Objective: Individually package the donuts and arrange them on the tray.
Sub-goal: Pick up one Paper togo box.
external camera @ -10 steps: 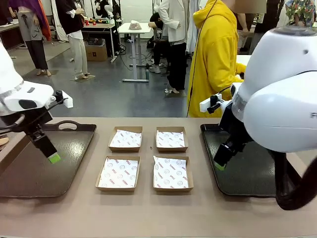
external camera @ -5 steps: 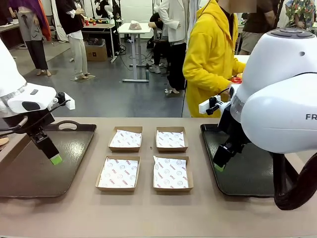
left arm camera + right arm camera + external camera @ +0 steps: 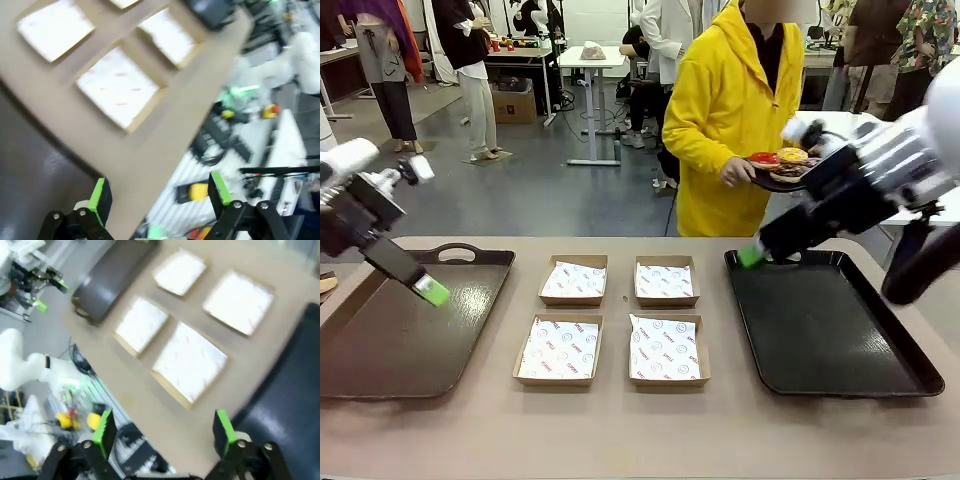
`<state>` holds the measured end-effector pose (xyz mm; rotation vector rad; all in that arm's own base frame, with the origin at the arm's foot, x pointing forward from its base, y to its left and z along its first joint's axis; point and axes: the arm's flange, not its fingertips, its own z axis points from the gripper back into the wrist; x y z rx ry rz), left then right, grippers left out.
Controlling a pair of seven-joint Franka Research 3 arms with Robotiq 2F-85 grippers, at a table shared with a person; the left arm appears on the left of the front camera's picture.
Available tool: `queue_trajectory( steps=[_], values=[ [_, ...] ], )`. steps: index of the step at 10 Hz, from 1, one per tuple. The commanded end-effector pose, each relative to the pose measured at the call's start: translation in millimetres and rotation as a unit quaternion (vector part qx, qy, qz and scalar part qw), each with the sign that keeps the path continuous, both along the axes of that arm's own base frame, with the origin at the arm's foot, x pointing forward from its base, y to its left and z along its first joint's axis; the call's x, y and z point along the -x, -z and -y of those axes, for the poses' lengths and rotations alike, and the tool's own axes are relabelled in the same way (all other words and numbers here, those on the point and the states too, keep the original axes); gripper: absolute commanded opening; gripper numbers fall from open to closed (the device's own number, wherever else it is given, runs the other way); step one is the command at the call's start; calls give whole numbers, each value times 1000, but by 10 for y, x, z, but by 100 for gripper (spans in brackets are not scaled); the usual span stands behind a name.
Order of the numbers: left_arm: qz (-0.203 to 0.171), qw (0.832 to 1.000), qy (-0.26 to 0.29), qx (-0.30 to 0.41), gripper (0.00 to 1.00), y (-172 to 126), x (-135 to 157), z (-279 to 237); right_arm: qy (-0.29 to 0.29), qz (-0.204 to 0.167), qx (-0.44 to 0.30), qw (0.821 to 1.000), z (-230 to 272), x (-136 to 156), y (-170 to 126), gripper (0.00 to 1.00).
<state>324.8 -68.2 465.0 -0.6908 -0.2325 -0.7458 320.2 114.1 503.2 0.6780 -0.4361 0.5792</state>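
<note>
A person in a yellow hoodie stands at the far side and holds a plate of donuts (image 3: 779, 165). A red-iced one (image 3: 764, 158) and a yellow-iced one (image 3: 792, 155) show on top. My left gripper (image 3: 432, 291) hangs open above the left tray (image 3: 380, 350) and holds nothing; in its wrist view the left gripper (image 3: 160, 192) has its green pads wide apart. My right gripper (image 3: 752, 256) is open over the far left corner of the right tray (image 3: 840, 340), just below the plate. In the right wrist view the right gripper (image 3: 165, 427) is empty too.
Four shallow paper-lined cardboard boxes (image 3: 663, 348) sit in a two-by-two block between the trays, also seen as boxes (image 3: 190, 362) and boxes (image 3: 117, 90) from the wrists. Both dark trays lie bare. Other people and tables stand farther back.
The right arm has swung up and out to the right, uncovering the right tray. The left arm has risen a little and turned its gripper. The person has turned to the table with the donut plate.
</note>
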Motion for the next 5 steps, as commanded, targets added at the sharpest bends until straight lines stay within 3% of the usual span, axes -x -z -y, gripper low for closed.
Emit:
queue_trajectory(
  steps=[1,3,4,5],
  values=[
    [-121,964,-32,235,100,47,-93,-308,0,-32,-271,962,411,376,519,100],
    [-184,918,-37,348,100,186,-194,-668,0,-51,-377,925,800,429,668,100],
    [-223,892,-31,393,100,283,-225,-846,8,-63,-401,914,968,451,733,100],
    [-238,880,-42,409,100,358,-249,-1020,20,-69,-412,908,1095,471,786,100]
  ],
)
